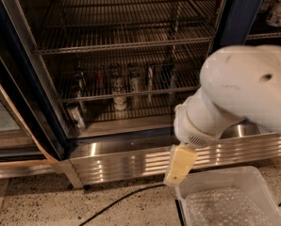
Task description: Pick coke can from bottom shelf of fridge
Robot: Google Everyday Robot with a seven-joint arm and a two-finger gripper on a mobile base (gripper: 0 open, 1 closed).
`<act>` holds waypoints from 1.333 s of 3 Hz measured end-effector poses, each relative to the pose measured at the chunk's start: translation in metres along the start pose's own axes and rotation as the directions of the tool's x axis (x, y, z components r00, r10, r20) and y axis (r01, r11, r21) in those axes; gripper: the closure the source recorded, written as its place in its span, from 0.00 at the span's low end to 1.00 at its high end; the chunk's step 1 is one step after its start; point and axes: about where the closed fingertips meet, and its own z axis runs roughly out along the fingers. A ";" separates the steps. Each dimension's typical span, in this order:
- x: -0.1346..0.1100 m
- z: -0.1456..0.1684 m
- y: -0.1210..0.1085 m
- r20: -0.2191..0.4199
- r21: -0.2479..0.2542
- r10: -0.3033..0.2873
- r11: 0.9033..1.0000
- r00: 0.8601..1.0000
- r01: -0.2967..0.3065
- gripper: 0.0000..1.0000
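Observation:
The fridge [236, 18] stands open, with dark blue frames and a ribbed steel base [126, 161]. Its bottom shelf [145, 94] is a wire rack that holds a row of several small cans. One dark reddish can [99, 75] in that row may be the coke can; I cannot tell for sure. A white labelled can [119, 100] stands in front of the row, and a silver can [76, 115] sits lower left. My gripper [180, 165] hangs pale yellow below the big white arm [246, 91], in front of the steel base, to the right of and below the cans, holding nothing that I can see.
A clear plastic bin [227, 202] sits on the floor at lower right, just under the gripper. A black cable [116, 204] runs across the speckled floor. The open glass door [4, 117] stands at the left. More cans [278, 6] stand in the compartment at top right.

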 end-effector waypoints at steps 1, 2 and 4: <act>0.012 0.056 0.015 0.008 -0.031 -0.010 0.999 1.000 0.010 0.00; 0.012 0.056 0.015 0.008 -0.031 -0.010 0.999 1.000 0.010 0.00; -0.007 0.120 0.009 0.063 -0.012 0.044 0.999 0.997 -0.043 0.00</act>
